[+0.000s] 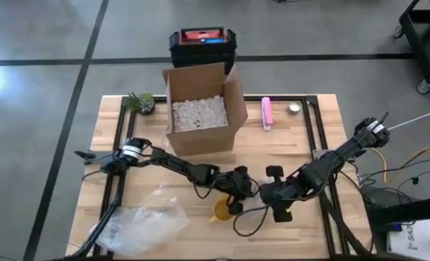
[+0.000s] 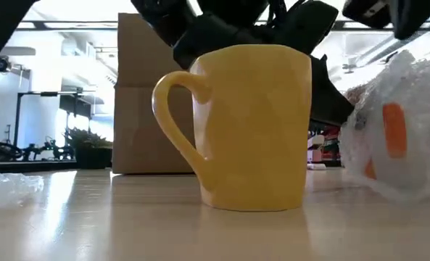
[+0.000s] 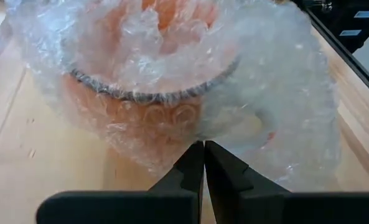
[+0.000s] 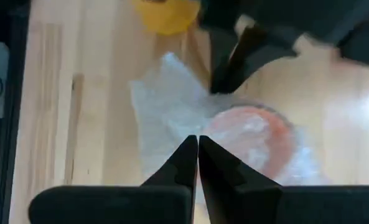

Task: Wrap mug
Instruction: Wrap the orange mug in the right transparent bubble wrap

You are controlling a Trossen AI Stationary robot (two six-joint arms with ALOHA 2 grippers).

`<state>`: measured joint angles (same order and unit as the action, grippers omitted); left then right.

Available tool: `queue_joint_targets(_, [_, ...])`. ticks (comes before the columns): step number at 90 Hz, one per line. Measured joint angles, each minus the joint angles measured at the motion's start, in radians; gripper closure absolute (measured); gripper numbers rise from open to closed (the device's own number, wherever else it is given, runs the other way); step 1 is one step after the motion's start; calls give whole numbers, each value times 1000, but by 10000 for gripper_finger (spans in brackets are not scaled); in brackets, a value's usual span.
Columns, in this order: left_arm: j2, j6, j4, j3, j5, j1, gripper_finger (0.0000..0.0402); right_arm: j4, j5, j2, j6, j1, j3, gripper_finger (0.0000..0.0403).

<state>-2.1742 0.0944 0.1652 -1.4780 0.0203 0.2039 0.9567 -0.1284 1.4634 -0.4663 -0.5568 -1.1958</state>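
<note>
Bubble wrap point(image 3: 277, 106), soft and slippery, cloaks orange mug point(image 3: 140, 118) mid-table; ceramic likely fragile. Left gripper point(image 3: 204, 152) shut at film edge and right gripper point(image 4: 198, 149) shut above film; neither holds folds.

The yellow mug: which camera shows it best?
The low view: the yellow mug fills the picture, upright, handle showing. The high view shows only a small part beside the arms; the right wrist view catches an edge; the left wrist view, nothing.

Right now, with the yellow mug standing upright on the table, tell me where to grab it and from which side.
Take the yellow mug by its handle, which loops clear of the body in the low view. Come from above: it stands upright, and the bubble-wrapped orange mug crowds the side opposite the handle.
</note>
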Motion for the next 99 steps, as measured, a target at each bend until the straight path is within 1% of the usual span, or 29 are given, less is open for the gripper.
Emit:
queue_joint_targets(28, [2, 0, -4, -1, 5, 0, 402, -143, 11, 49, 4, 69, 177, 403])
queue_joint_targets(41, [13, 1, -23, -1, 5, 0, 402, -202, 27, 66, 19, 96, 226, 403])
queue_joint_targets(59, [97, 1, -97, -4, 6, 6, 402, -233, 24, 65, 24, 100, 237, 403])
queue_joint_targets(71, [105, 1, -133, -3, 13, 12, 402, -232, 24, 62, 34, 100, 228, 403])
queue_joint_targets(87, [103, -1, -24, -3, 12, 15, 402, -236, 23, 63, 44, 100, 224, 403])
queue_joint_targets(99, [102, -7, 18, -3, 10, 6, 402, -239, 18, 63, 49, 100, 224, 403])
